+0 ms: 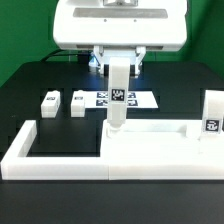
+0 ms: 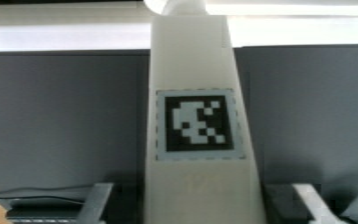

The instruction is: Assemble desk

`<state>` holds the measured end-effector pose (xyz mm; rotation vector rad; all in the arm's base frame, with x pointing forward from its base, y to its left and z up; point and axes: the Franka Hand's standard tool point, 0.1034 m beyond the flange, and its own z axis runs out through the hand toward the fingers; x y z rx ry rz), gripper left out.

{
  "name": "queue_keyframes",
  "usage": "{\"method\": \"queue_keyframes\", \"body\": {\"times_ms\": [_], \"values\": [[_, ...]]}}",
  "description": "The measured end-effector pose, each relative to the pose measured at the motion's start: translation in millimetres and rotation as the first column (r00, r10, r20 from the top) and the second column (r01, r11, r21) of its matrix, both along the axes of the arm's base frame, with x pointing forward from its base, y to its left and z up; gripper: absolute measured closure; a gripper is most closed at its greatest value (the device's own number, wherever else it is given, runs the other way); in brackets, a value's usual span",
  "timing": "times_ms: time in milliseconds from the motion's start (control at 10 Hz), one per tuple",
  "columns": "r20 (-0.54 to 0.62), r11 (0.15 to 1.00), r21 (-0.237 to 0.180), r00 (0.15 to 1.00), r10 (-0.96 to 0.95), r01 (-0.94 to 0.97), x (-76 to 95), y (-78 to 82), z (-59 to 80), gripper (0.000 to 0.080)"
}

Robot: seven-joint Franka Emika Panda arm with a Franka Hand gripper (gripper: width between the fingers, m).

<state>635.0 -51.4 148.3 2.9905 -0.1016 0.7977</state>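
White leg [image 1: 117,110] upright in tool [image 1: 117,66], above tabletop [image 1: 160,147].

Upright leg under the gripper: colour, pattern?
White leg, black-and-white tag; clearest in wrist view.

A robotics lab: black table [image 1: 60,205], green backdrop [image 1: 22,25] and tag-printed marker board [image 1: 142,100].

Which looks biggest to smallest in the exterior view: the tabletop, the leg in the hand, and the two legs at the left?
1. Tabletop.
2. Leg held by the hand.
3. The two left legs: they look alike, so unranked. They sit farther back, so they may only look smaller.
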Motion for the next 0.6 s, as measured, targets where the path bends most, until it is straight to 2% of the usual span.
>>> {"method": "queue_keyframes", "body": {"times_ms": [300,600], "values": [[-0.014,1.000,-0.004,1.000,-0.003,0.003,-4.4,-3.3,-8.8,0.0509],[-0.024,1.000,0.000,1.000,-0.002,0.002,-4.5,1.6,-15.6,0.0509]]}}
